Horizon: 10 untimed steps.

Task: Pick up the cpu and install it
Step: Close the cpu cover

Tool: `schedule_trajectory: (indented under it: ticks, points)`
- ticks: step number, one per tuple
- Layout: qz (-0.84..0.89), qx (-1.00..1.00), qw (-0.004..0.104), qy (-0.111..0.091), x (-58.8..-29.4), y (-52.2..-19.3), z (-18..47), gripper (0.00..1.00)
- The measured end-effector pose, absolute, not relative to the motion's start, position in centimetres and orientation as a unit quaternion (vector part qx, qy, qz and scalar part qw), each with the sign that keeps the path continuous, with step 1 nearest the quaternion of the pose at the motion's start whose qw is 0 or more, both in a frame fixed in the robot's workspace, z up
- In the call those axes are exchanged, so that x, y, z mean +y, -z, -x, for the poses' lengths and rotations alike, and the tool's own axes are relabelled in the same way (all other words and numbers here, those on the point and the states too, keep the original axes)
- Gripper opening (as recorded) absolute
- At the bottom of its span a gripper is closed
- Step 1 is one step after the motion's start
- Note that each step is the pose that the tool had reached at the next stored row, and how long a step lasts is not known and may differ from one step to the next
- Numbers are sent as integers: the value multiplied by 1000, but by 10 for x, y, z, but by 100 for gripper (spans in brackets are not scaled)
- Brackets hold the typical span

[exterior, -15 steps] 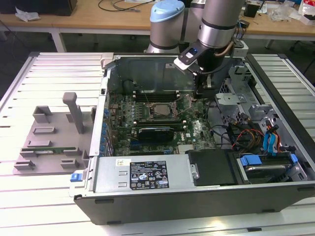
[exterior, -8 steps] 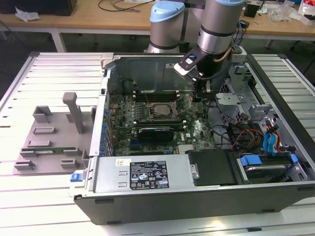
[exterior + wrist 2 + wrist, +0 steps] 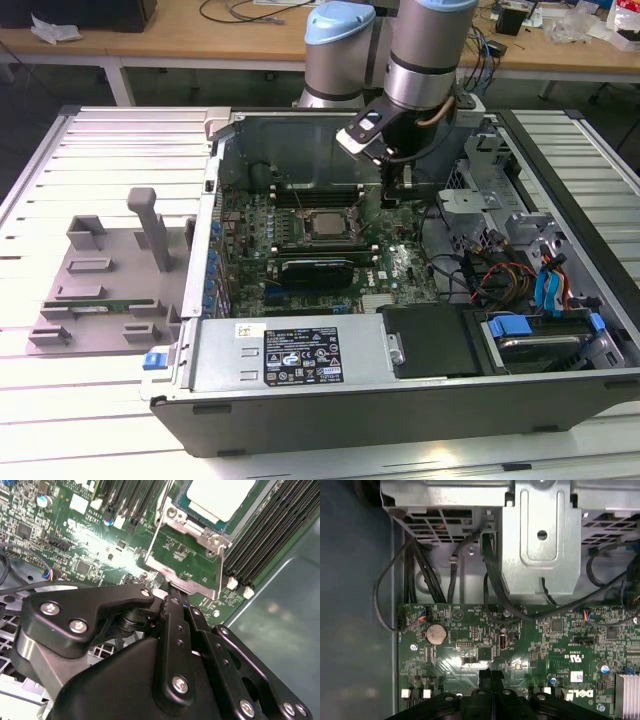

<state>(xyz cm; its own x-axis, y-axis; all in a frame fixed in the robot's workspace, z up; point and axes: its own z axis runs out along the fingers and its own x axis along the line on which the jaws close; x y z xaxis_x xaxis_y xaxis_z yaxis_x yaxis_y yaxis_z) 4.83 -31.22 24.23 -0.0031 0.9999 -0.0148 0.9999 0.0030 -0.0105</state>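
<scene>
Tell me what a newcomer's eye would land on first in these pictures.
The open computer case draws the eye first, with the robot arm reaching into it in the exterior view. Its end effector hangs over the green motherboard, near the cpu, whose silver top sits in the socket at the board's middle.

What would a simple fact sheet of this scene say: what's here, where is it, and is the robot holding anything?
Setting: open computer case on a slatted table
Robot: one arm, end effector low over the motherboard
End effector state: shut, holding nothing
cpu: lying in the metal-framed socket, apart from the end effector, to its left in the exterior view
Nearby: grey tray at the exterior view's left of the case
</scene>
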Motion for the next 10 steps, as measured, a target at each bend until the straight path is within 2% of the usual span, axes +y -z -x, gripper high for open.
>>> schedule_trajectory:
  ticks: [10]
  points:
    - [-706,708,2,9,-312,-242,-31,11]
